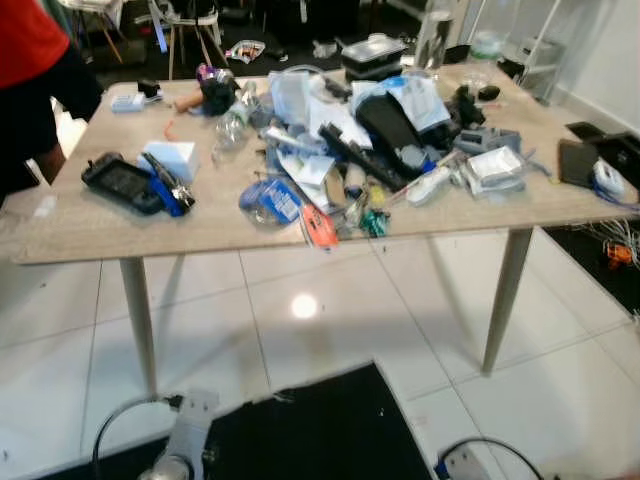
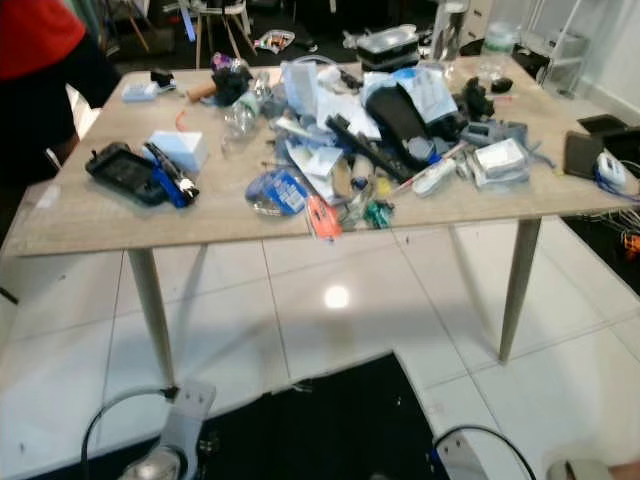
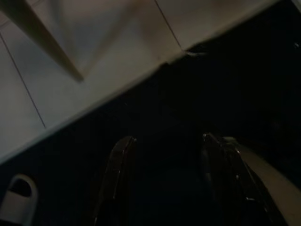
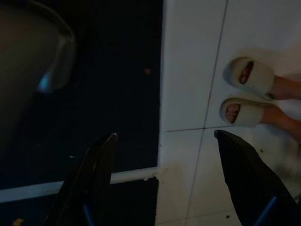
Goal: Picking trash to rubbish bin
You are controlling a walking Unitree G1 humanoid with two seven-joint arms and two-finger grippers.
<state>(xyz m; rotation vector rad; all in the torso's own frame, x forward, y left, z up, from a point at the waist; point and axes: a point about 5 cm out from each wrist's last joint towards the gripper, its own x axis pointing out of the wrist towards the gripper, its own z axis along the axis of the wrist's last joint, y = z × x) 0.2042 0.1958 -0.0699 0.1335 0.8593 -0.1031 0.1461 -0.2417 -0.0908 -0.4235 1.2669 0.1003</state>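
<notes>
Clutter (image 1: 340, 150) heaped mid-tabletop (image 1: 90, 225), unsorted. Left gripper (image 3: 169, 188) and right gripper (image 4: 164, 183) hang low over floor, fingers spread, empty, likely approaching.

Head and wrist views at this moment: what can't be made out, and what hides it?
- Rubbish bin: cannot be picked out in these frames.
- Clutter pile on the table, head views: items overlap and blur; which are trash is unclear.
- Person in red top: cut off by the frame's edge.
- Left gripper, left wrist view: open over a black mat, too dark for detail.
- Right gripper, right wrist view: open; person's slippered feet cut off at the ankles.
</notes>
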